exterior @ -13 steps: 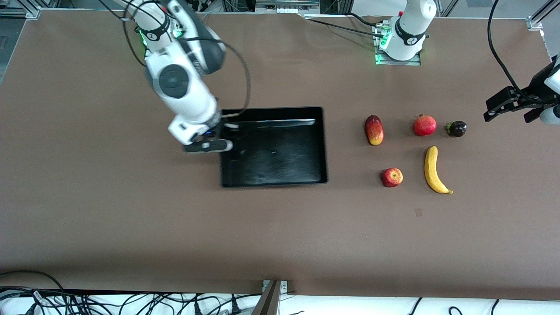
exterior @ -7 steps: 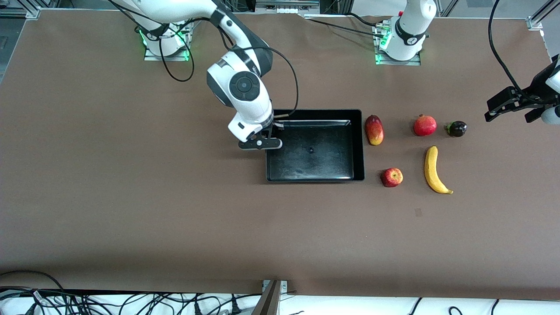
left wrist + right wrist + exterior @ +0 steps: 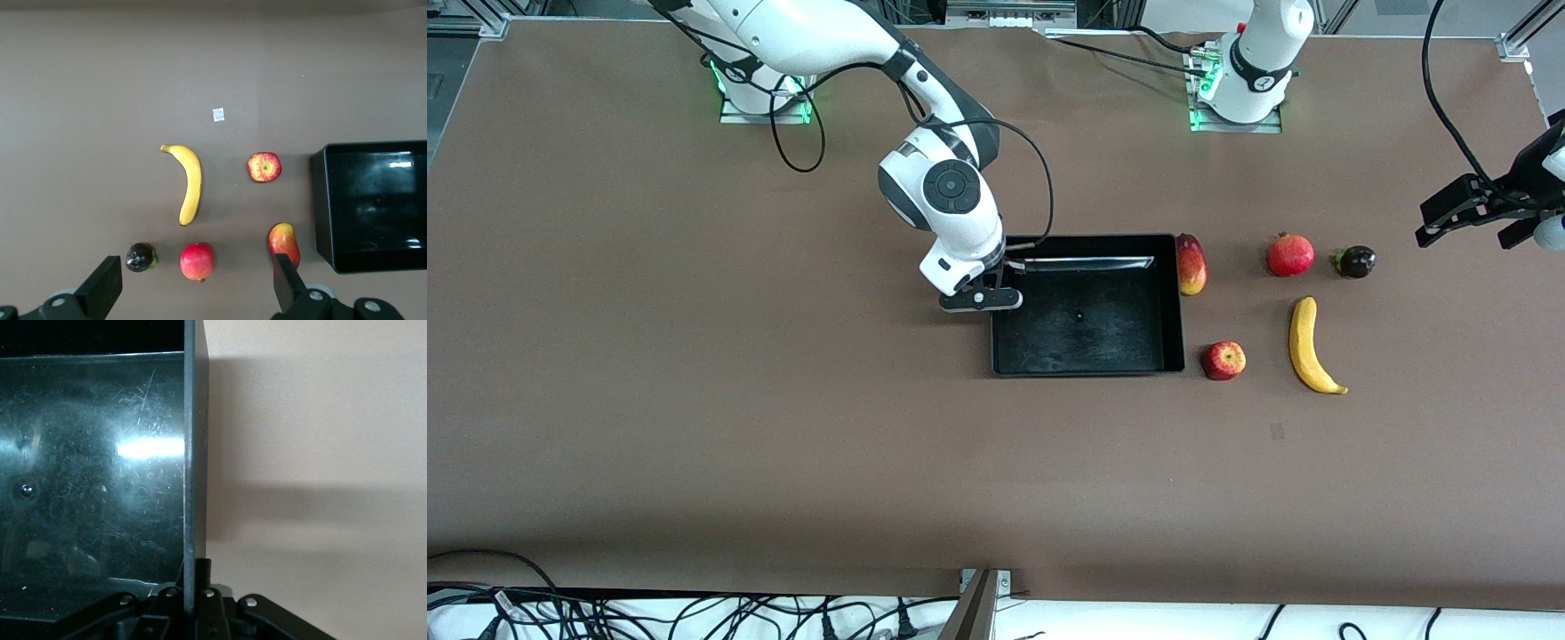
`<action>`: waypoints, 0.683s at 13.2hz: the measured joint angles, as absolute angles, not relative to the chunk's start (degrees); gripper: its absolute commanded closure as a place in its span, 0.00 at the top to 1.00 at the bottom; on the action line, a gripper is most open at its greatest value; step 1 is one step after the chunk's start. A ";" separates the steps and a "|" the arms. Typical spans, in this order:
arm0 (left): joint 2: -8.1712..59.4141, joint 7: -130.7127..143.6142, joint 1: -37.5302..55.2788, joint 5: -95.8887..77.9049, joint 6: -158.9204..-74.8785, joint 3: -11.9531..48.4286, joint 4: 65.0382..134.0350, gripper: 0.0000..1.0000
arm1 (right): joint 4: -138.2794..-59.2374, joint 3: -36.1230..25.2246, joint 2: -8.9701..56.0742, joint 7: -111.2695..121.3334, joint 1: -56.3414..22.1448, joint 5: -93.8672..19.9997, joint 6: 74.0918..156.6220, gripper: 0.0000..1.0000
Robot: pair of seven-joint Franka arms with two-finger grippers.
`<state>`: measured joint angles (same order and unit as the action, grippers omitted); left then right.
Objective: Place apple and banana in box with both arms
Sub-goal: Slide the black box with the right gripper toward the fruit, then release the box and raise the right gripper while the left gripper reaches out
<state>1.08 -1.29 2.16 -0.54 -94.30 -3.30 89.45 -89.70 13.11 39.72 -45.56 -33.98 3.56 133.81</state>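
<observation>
The right pincer [image 3: 997, 286] is clamped on the wall of the black box [image 3: 1085, 360] at the end nearest the right arm. In the right wrist view the thin wall [image 3: 195, 453] runs straight between the two closed fingers [image 3: 212, 600]. The box sits flat on the brown bench [image 3: 694, 400]. Nothing but a tiny dark speck shows on its shiny floor.

The red and yellow mango [image 3: 1192, 264] is close to the box wall at the end toward the left arm. The small red apple [image 3: 1224, 360] lies just beside the box corner that is nearer the front camera, though whether they touch is not clear. The long yellow banana [image 3: 1310, 347] lies near the apple, more toward the left arm's end of the bench. The pomegranate [image 3: 1290, 254] and a small dark round fruit [image 3: 1354, 261] lie farther from the front camera than the banana.

The left pincer [image 3: 1472, 213] waits up in the air over the left arm's end of the bench. Its fingers [image 3: 107, 287] are wide apart and hold nothing. From its camera you can see the banana [image 3: 188, 183], the apple [image 3: 264, 167], the mango [image 3: 285, 244], the pomegranate [image 3: 197, 261], the dark fruit [image 3: 140, 257] and one end of the box [image 3: 321, 207].
</observation>
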 measured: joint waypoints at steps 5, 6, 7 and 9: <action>1.08 -1.29 2.09 -0.54 -94.30 -3.51 89.45 1.00 | -89.55 12.26 41.22 -49.40 -34.53 3.68 136.07 0.00; 1.08 -1.29 2.09 -0.54 -94.30 -3.51 89.45 1.00 | -89.55 12.19 41.36 -49.89 -34.58 3.68 136.07 0.00; 1.08 -1.29 2.09 -0.54 -94.30 -3.51 89.45 1.00 | -89.54 12.16 41.47 -50.09 -34.63 3.69 136.12 0.00; 1.09 -1.29 2.09 -0.54 -94.30 -3.51 89.45 1.00 | -89.54 12.15 41.60 -50.47 -34.68 3.69 136.88 0.72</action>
